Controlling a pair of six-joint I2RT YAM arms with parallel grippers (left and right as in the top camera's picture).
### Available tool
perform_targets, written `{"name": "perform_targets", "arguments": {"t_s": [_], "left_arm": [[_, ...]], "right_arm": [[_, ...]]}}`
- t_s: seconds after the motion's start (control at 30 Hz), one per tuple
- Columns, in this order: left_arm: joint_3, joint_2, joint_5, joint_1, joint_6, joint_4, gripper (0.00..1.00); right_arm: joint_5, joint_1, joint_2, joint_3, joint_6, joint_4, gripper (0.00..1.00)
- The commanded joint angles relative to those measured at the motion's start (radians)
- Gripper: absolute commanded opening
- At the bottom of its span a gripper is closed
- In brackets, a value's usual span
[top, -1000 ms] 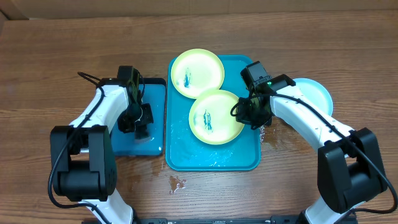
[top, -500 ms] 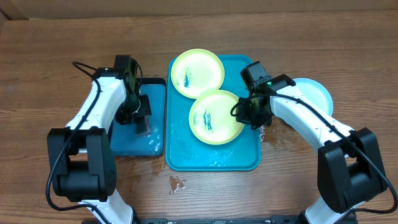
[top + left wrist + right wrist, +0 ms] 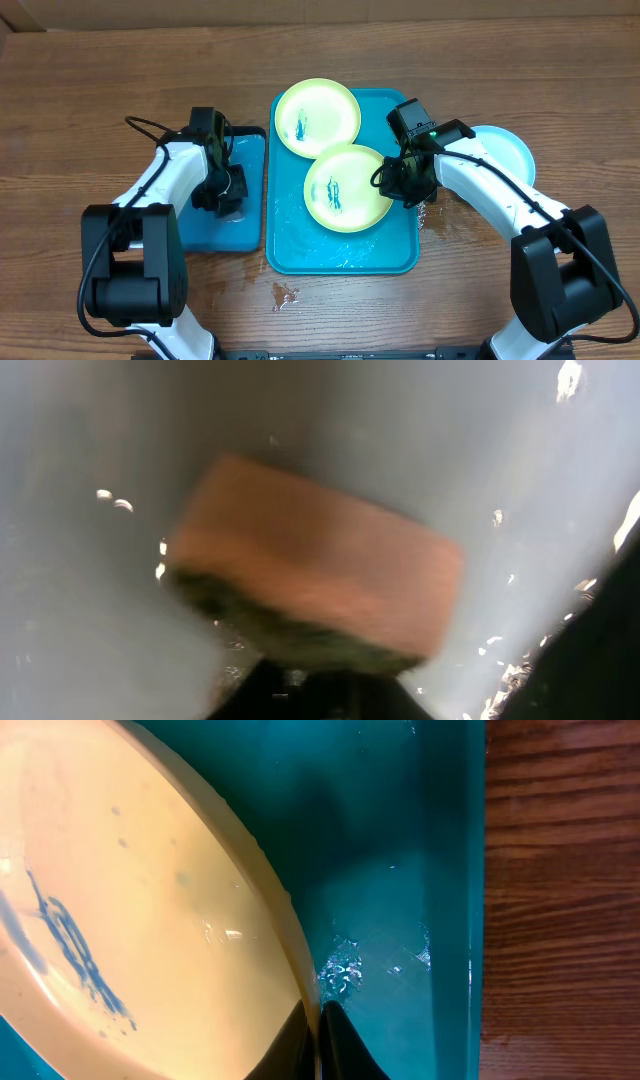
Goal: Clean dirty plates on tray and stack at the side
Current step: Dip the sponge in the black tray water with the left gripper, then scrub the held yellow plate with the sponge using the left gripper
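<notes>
Two lime-green plates with dark blue smears lie on the teal tray [image 3: 300,250]: one at the back [image 3: 317,116], one in the middle [image 3: 345,187], its rim overlapping the first. My right gripper [image 3: 398,186] is shut on the right rim of the middle plate [image 3: 130,910], holding it tilted over the wet tray floor [image 3: 400,870]. A light blue plate [image 3: 510,150] lies on the table to the right. My left gripper [image 3: 226,202] is over the small blue tray [image 3: 205,228], opening around a brown sponge [image 3: 310,565] with a dark green underside.
The small black-rimmed blue tray lies left of the teal tray. Water drops [image 3: 284,295] lie on the wooden table in front of the teal tray, and more at its right edge [image 3: 424,218].
My left gripper moved back and forth over the small blue tray with the sponge. The right arm and the plates have not moved.
</notes>
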Motion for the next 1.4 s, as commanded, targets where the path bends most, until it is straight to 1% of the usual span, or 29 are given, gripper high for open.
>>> {"name": "perform_targets", "arguments": {"t_s": [0.0, 0.03, 0.07, 0.1, 0.13, 0.23, 0.3, 0.37, 0.43, 0.5, 0.6, 0.67, 0.7, 0.73, 0.77, 0.8, 0.9, 1.0, 1.27, 1.37], "left_arm": [[-0.034, 0.002, -0.004, -0.006, 0.009, -0.014, 0.44], [-0.033, 0.002, 0.011, -0.006, 0.01, -0.015, 0.41], [-0.03, 0.001, 0.029, -0.006, 0.018, -0.023, 0.3], [-0.021, 0.001, 0.043, -0.006, 0.025, -0.041, 0.21], [-0.007, 0.001, 0.048, -0.006, 0.024, -0.061, 0.19], [0.052, 0.0, 0.045, -0.006, 0.025, -0.125, 0.25], [0.088, 0.0, 0.045, -0.006, 0.024, -0.157, 0.27], [0.092, 0.0, 0.043, -0.006, 0.024, -0.156, 0.33], [0.081, 0.002, 0.026, -0.006, 0.024, -0.148, 0.36], [0.062, 0.002, 0.006, -0.006, 0.024, -0.139, 0.38], [0.027, 0.002, -0.029, -0.006, 0.024, -0.118, 0.38], [-0.01, 0.002, -0.033, -0.006, 0.024, -0.085, 0.36], [-0.027, 0.002, -0.032, -0.006, 0.023, -0.068, 0.33], [-0.048, 0.002, -0.031, -0.006, 0.018, -0.049, 0.25], [-0.065, 0.002, -0.031, -0.006, 0.008, -0.037, 0.13], [-0.073, 0.002, -0.032, -0.006, 0.007, -0.035, 0.04], [-0.058, 0.0, -0.027, -0.006, 0.003, -0.052, 0.04], [0.011, -0.001, -0.024, -0.005, 0.0, -0.11, 0.04], [0.374, -0.001, -0.025, -0.01, 0.001, -0.38, 0.04], [0.478, -0.001, -0.008, -0.031, 0.0, -0.438, 0.04]], "right_arm": [[0.005, 0.0, -0.002, -0.004, -0.003, 0.001, 0.05], [0.005, 0.0, -0.002, -0.004, -0.003, 0.0, 0.05], [0.005, 0.0, -0.002, -0.004, -0.003, 0.0, 0.05], [0.005, 0.0, -0.001, -0.004, -0.003, 0.0, 0.05], [0.005, 0.0, -0.002, -0.004, -0.003, -0.001, 0.05], [0.005, 0.0, -0.002, -0.004, -0.003, 0.0, 0.05], [0.005, 0.0, -0.002, -0.004, -0.003, 0.0, 0.06], [0.005, 0.0, -0.002, -0.004, -0.003, 0.0, 0.06], [0.005, 0.0, -0.002, -0.004, -0.003, 0.0, 0.06], [0.005, 0.0, -0.002, -0.004, -0.003, 0.0, 0.06], [0.005, 0.0, -0.002, -0.004, -0.003, 0.0, 0.06], [0.005, 0.0, -0.002, -0.004, -0.003, 0.001, 0.06], [0.005, 0.0, -0.002, -0.004, -0.003, 0.0, 0.06], [0.005, 0.0, -0.002, -0.004, -0.003, 0.0, 0.06], [0.005, 0.0, -0.002, -0.004, -0.003, 0.0, 0.06], [0.005, 0.0, -0.002, -0.004, -0.003, 0.0, 0.06], [0.005, 0.0, -0.001, -0.004, -0.003, 0.0, 0.06], [0.005, 0.0, -0.002, -0.004, -0.003, 0.0, 0.06], [0.005, 0.0, -0.001, -0.004, -0.003, 0.0, 0.06], [0.005, 0.0, -0.002, -0.004, -0.002, 0.001, 0.06]]}}
